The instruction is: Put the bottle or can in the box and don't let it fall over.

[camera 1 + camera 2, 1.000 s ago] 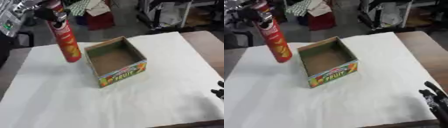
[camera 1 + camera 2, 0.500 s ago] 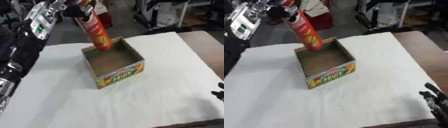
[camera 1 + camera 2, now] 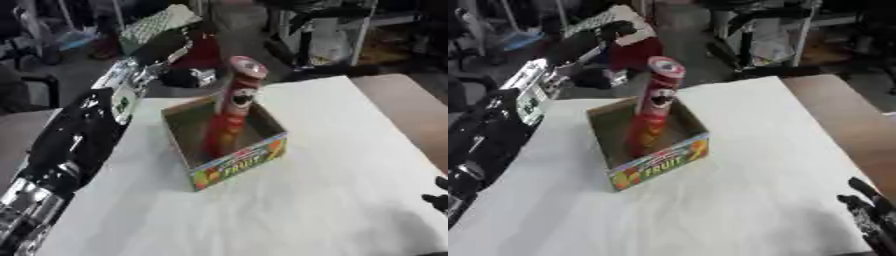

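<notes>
A tall red can (image 3: 229, 115) stands inside the open cardboard box (image 3: 238, 162) marked FRUIT, leaning slightly to the right, its lid well above the rim. My left arm runs up the left side of the left eye view. My left hand (image 3: 175, 44) hangs behind and to the left of the can, apart from it, and looks open with nothing in it. My right hand (image 3: 870, 220) hovers open at the lower right corner, fingers up, far from the box.
The box sits on a white cloth (image 3: 332, 165) over the table. Bare brown tabletop (image 3: 411, 110) shows at the right. Beyond the far edge are a red object (image 3: 636, 50), a metal rack (image 3: 324, 30) and floor clutter.
The can has come down from above the box's back rim and now stands inside it. My left hand has let go and drawn back up and away. The camera has shifted.
</notes>
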Controlling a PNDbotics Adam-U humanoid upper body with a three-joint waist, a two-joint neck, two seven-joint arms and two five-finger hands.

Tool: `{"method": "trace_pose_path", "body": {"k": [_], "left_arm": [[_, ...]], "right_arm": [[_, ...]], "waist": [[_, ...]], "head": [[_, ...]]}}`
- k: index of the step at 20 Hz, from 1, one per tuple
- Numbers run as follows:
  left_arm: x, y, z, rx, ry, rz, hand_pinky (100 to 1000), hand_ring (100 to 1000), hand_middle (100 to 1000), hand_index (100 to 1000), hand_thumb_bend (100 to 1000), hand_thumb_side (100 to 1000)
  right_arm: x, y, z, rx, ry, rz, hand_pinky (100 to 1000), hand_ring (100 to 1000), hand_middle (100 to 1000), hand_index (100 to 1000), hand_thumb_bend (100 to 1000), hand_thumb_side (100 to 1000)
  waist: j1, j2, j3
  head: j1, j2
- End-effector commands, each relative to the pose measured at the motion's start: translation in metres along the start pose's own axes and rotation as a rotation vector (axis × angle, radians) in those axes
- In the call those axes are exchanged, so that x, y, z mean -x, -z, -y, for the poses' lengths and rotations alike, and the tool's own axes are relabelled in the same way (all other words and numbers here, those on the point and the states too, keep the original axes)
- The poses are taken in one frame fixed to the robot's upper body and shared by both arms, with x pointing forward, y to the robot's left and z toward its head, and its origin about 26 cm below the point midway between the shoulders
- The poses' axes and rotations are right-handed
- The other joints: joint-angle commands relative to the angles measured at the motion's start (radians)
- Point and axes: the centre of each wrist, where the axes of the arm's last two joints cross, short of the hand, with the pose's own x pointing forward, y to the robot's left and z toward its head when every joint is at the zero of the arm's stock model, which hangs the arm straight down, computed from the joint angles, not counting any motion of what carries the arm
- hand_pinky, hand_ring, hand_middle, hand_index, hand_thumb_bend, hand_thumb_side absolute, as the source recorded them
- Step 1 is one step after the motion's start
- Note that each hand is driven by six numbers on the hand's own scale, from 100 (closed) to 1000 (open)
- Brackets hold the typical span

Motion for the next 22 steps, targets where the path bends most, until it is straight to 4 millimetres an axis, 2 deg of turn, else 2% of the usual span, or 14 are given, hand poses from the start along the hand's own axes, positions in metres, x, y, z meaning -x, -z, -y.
{"method": "trace_pose_path", "body": {"k": [1, 5, 7, 9, 11, 14, 16, 18, 22], "left_arm": [[0.017, -0.020, -0.039, -0.100, 0.007, 0.002, 961, 940, 952, 1000, 665, 965], [0.034, -0.081, -0.065, -0.250, -0.142, -0.093, 932, 888, 917, 1000, 579, 930], [0.036, -0.114, -0.069, -0.317, -0.228, -0.160, 912, 860, 900, 1000, 536, 924], [0.032, -0.143, -0.064, -0.393, -0.319, -0.225, 898, 842, 889, 1000, 514, 918], [0.024, -0.168, -0.051, -0.456, -0.406, -0.289, 886, 828, 884, 1000, 487, 923], [0.009, -0.203, -0.019, -0.494, -0.507, -0.393, 872, 808, 874, 1000, 456, 935], [-0.001, -0.219, 0.000, -0.502, -0.560, -0.456, 864, 794, 868, 1000, 446, 938], [-0.010, -0.228, 0.016, -0.527, -0.615, -0.510, 857, 781, 858, 1000, 435, 938], [-0.032, -0.227, 0.044, -0.568, -0.735, -0.577, 852, 772, 855, 1000, 420, 951]], "right_arm": [[-0.007, 0.002, 0.006, 0.018, -0.013, 0.024, 969, 855, 1000, 916, 100, 655], [-0.006, 0.001, 0.009, 0.031, -0.018, 0.018, 969, 855, 1000, 916, 100, 655], [-0.006, 0.000, 0.009, 0.035, -0.018, 0.015, 969, 856, 1000, 916, 100, 656], [-0.005, -0.001, 0.009, 0.039, -0.018, 0.014, 969, 856, 1000, 916, 100, 656], [-0.005, -0.001, 0.010, 0.048, -0.017, 0.013, 969, 856, 1000, 916, 100, 656], [-0.005, -0.002, 0.011, 0.058, -0.016, 0.013, 969, 856, 1000, 916, 100, 657], [-0.005, -0.002, 0.012, 0.064, -0.016, 0.014, 969, 855, 1000, 916, 100, 657], [-0.005, -0.002, 0.012, 0.068, -0.014, 0.013, 969, 855, 1000, 916, 100, 658], [-0.004, -0.002, 0.009, 0.061, -0.006, 0.013, 969, 856, 1000, 916, 100, 658]], "waist": [[-0.008, -0.006, 0.008], [-0.006, -0.003, 0.030], [-0.005, -0.002, 0.041], [-0.007, 0.000, 0.050], [-0.009, 0.003, 0.061], [-0.013, 0.008, 0.077], [-0.016, 0.012, 0.085], [-0.018, 0.015, 0.090], [-0.024, 0.014, 0.102]], "head": [[-0.012, -0.012], [-0.027, -0.010], [-0.028, -0.005], [-0.027, -0.001], [-0.027, 0.003], [-0.025, 0.013], [-0.026, 0.018], [-0.021, 0.023], [0.000, 0.042]]}}
